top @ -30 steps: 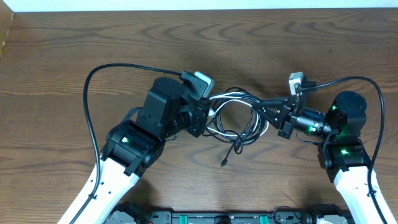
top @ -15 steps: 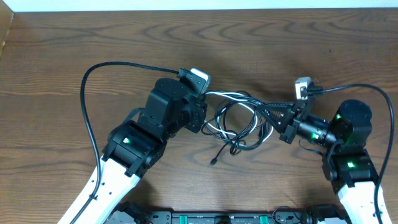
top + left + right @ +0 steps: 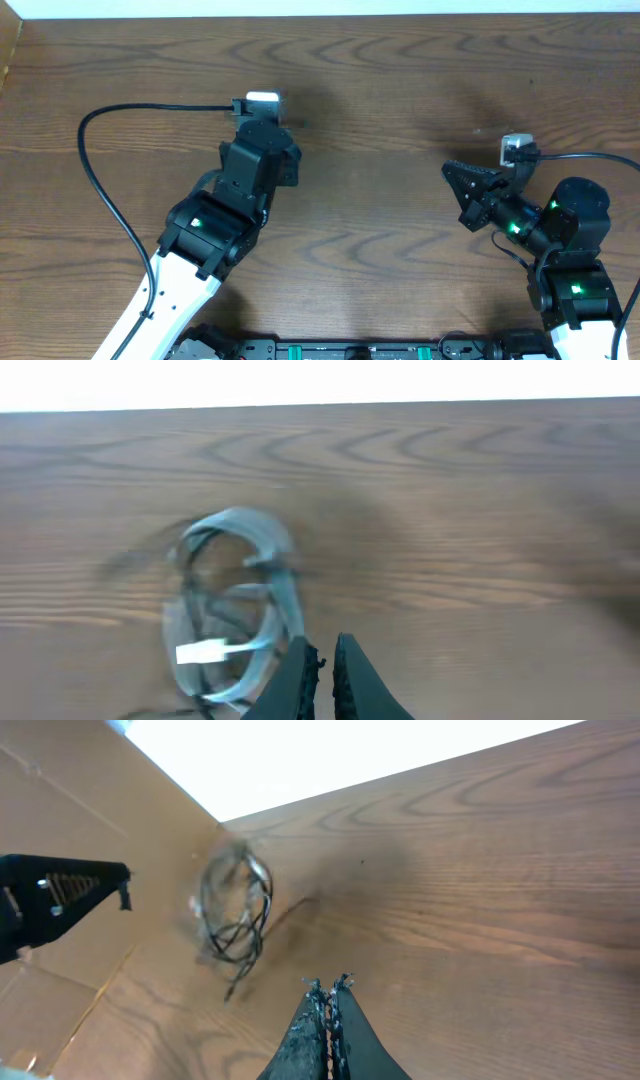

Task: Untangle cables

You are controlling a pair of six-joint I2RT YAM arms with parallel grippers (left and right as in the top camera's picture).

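- From where I stood, the left arm reached out over the middle of the wooden table, and the right arm sat back at the right side, well apart from it.
- The left gripper had its two fingers drawn together bar a thin slit, and nothing was between them.
- The right gripper was closed up tight, its toothed inner faces meeting, and it held nothing either.
- From above, the right gripper pointed left towards the other arm, with bare wood between the two.
- The cables showed only to the wrist cameras, as a blurred, roughly round coil of pale and dark loops.
- In the left wrist view the coil lay ahead and to the left of the fingertips, clear of them, with a small white plug end across its lower part.
- In the right wrist view the cables were far ahead and to the left, a loose ring with a dark strand trailing down from it.
- They were too smeared for me to count the cords, or to tell whether they rested flat on the wood.
- A thick black lead curved out from the left arm's wrist and round to its base.
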